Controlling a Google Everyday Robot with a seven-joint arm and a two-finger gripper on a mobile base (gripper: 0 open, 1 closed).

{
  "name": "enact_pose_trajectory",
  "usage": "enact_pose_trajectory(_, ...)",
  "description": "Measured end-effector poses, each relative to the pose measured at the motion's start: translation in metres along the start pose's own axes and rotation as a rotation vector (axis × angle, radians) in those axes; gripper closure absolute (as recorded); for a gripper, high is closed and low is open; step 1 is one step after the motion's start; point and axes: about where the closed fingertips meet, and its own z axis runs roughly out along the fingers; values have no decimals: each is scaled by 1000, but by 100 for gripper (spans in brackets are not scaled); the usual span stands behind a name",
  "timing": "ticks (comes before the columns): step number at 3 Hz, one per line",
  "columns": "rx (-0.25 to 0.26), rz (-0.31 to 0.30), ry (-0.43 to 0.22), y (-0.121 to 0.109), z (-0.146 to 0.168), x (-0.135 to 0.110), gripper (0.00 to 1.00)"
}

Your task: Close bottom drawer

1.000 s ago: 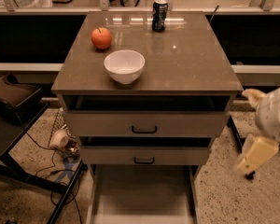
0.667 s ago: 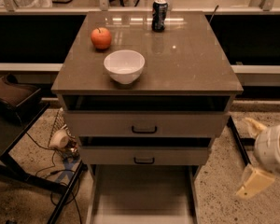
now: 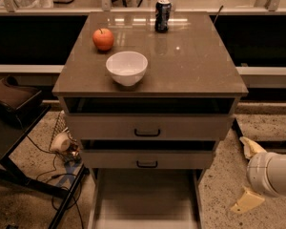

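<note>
The bottom drawer [image 3: 145,199] is pulled far out at the foot of the cabinet. Its plain grey interior shows, and its front and handle lie below the picture's edge. My gripper [image 3: 246,175] is low at the right, beside the drawer's right wall and apart from it. It is open and empty, with one pale finger [image 3: 250,147] above and the other [image 3: 247,202] below. The white wrist [image 3: 272,173] enters from the right edge.
Two upper drawers with black handles [image 3: 147,132] [image 3: 147,164] stand slightly out. On the cabinet top [image 3: 190,66] are a white bowl [image 3: 127,67], a red apple [image 3: 103,39] and a dark can [image 3: 162,9]. Cables and a dark stand [image 3: 19,128] are at the left on the floor.
My gripper has moved downward at the cabinet's right side, from drawer height toward the floor. The drawers and the things on top have not moved.
</note>
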Motion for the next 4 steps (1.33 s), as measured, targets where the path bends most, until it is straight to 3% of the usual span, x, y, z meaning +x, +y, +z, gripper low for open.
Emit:
enact_pose_trajectory(1, 6, 1, 2, -2, 0, 0, 0)
enact_pose_trajectory(2, 14, 31, 57, -1, 21, 20, 0)
enact_pose_trajectory(3, 32, 60, 101, 4, 55, 70, 0)
enact_pose_trajectory(4, 25, -20, 103, 23, 99, 133, 6)
